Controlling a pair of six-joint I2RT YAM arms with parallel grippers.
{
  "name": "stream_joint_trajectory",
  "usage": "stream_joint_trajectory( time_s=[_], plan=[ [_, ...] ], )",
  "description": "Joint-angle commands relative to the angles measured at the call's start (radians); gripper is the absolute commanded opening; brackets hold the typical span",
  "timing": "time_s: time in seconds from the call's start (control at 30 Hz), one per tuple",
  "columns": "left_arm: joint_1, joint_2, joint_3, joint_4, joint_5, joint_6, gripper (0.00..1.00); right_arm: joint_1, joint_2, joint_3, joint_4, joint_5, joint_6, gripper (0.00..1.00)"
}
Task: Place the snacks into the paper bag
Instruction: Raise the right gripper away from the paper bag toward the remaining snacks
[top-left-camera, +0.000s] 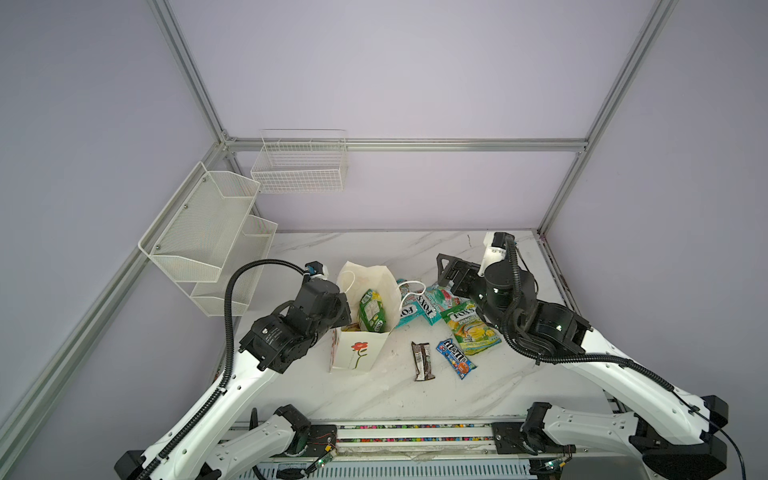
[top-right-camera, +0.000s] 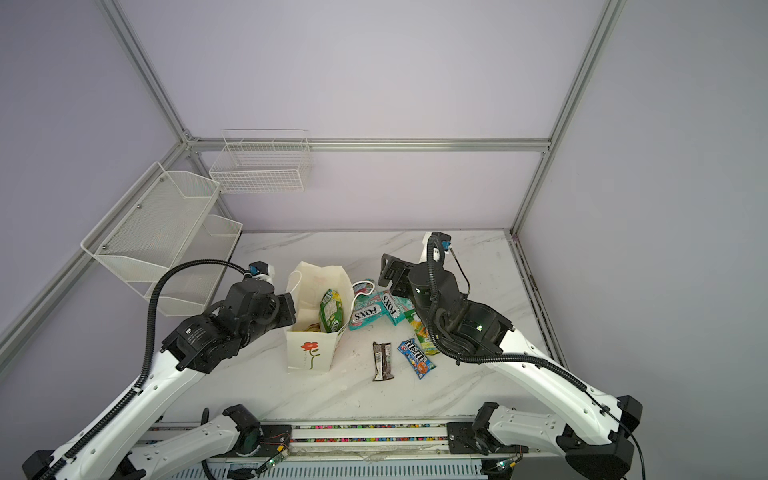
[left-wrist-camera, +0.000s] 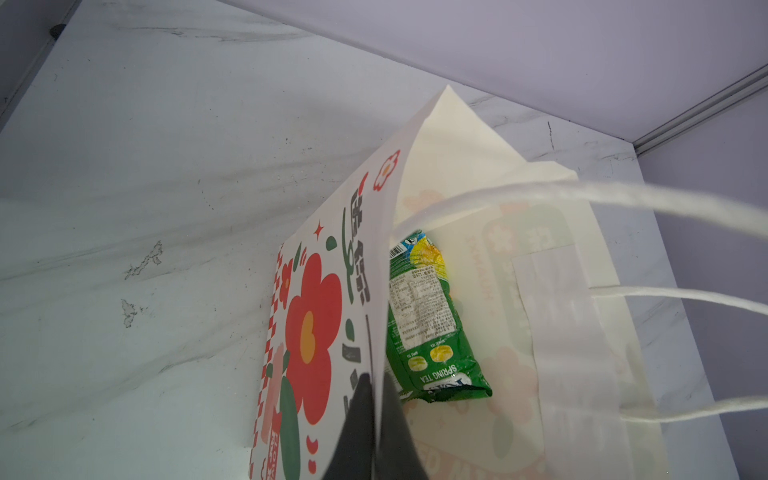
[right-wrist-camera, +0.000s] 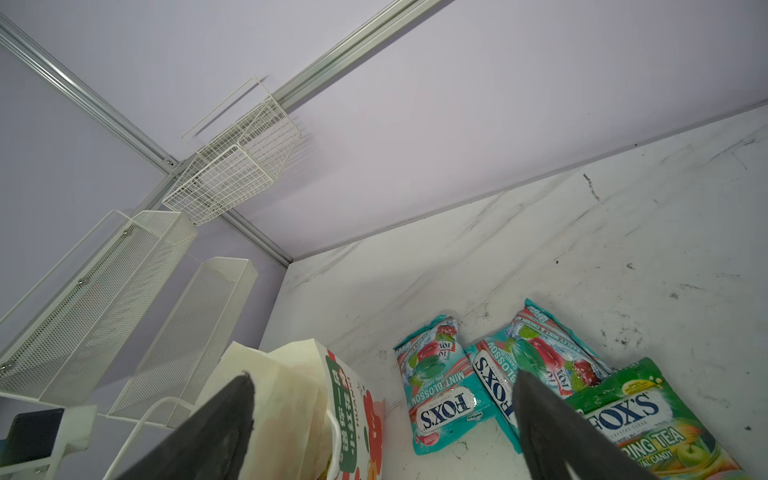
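The left end effector (left-wrist-camera: 376, 388) is clenched on the near wall of the cream-white paper gift bag with red flower prints (top-left-camera: 360, 353), holding its mouth apart. The bag stands upright, left of centre on the white marbled bench (top-left-camera: 374, 399). One green glossy candy pouch (top-left-camera: 371, 309) already leans inside it. Just beside the bag's right wall lie two teal candy pouches (top-left-camera: 432, 303), overlapping, with a white cord handle (top-left-camera: 411, 289) draped onto them. Nearer the front lie a dark brown bar (top-left-camera: 423, 360) and a blue M&M's packet (top-left-camera: 456, 358), with a second green pouch (top-left-camera: 468, 328) behind the packet. The right end effector (right-wrist-camera: 382, 432) hangs released, jaws wide, over the teal pair. A good pick would probably take one teal pouch by an edge, clear of the cord, while the left pinch holds firm. The bench is scuffed, and lilac walls, aluminium framing and white wire baskets (top-left-camera: 299, 166) enclose it.
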Motion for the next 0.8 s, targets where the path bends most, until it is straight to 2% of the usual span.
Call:
stream_joint_trajectory(
  time_s=[0.0,0.2,0.53,0.77],
  plan=[
    [0.000,-0.026,0.006,0.026,-0.030,0.018,0.00,-0.029,-0.022,-0.022,-0.048,-0.027,0.010,0.97],
    [0.000,-0.037,0.002,0.017,-0.035,0.018,0.00,-0.081,-0.029,-0.049,-0.088,-0.056,0.005,0.97],
    [0.000,-0.043,0.015,0.014,-0.024,0.024,0.00,-0.176,-0.025,-0.174,-0.088,-0.172,0.005,0.97],
    [0.000,-0.046,0.012,0.014,-0.014,0.023,0.00,-0.198,-0.009,-0.227,-0.091,-0.242,-0.013,0.97]
  ],
)
